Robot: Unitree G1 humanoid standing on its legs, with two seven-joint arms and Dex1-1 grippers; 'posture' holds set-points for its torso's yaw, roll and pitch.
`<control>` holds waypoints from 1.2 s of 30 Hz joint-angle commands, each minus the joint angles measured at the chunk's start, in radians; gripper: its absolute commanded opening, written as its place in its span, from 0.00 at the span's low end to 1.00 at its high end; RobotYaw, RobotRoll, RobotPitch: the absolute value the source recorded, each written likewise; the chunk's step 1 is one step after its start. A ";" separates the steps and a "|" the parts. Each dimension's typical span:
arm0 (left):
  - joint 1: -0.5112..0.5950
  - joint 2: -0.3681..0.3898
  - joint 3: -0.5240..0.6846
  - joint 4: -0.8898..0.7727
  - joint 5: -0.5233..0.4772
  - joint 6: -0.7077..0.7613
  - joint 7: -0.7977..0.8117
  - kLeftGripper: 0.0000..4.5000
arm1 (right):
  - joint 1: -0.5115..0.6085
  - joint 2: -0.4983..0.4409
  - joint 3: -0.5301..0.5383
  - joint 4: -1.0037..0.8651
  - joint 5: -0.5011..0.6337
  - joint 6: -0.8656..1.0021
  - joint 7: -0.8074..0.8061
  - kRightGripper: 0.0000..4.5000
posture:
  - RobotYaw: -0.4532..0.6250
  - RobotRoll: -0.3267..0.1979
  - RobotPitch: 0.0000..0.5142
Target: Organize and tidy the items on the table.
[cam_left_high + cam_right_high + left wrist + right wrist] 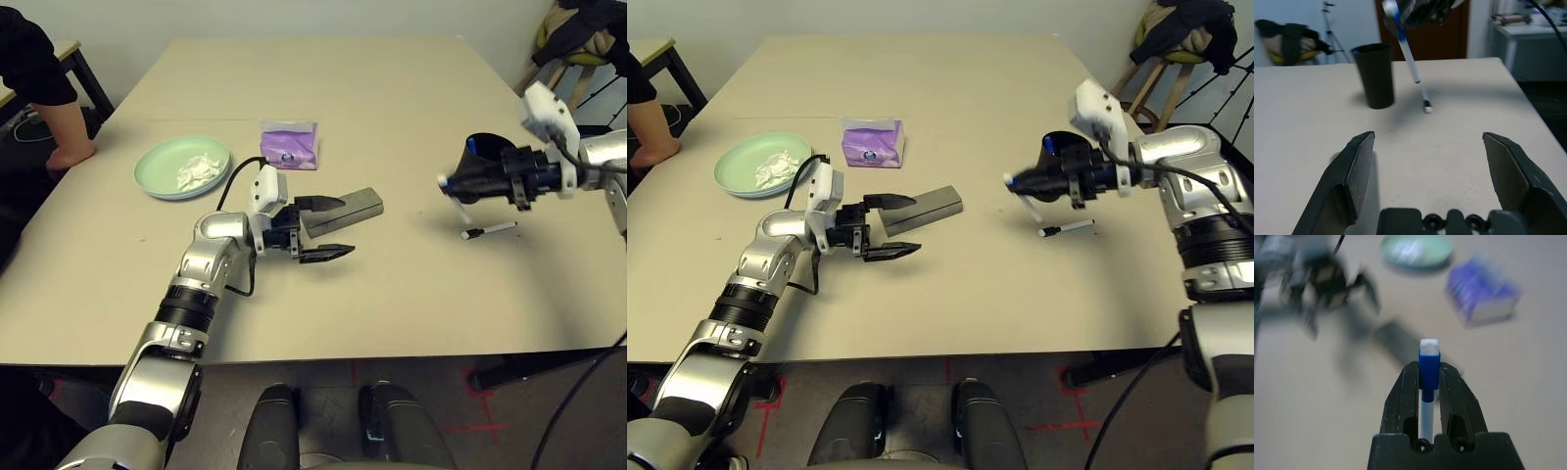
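Head views: left gripper [328,228] hovers level over the table [392,88], jaws spread wide, holding nothing; the grey case [355,206] lies just beyond it. Right gripper [1019,182], at 3 o'clock, is clamped on a blue-capped marker [1031,203], raised before the cup [1058,157]. A 2nd marker [1066,229] lies below. Plate [157,162] with tissue [198,170] sits at 10 o'clock, the purple pack [289,143] at 12.

Left wrist view: fingers [1354,171] wide apart, empty.

Right wrist view: fingers [1405,396] pinch the marker.
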 commanded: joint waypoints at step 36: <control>-0.048 -0.007 0.029 0.051 0.020 -0.022 0.096 1.00 | -0.064 0.170 -0.221 0.044 -0.202 0.060 -1.044 0.09 | 0.55 0.62 0.14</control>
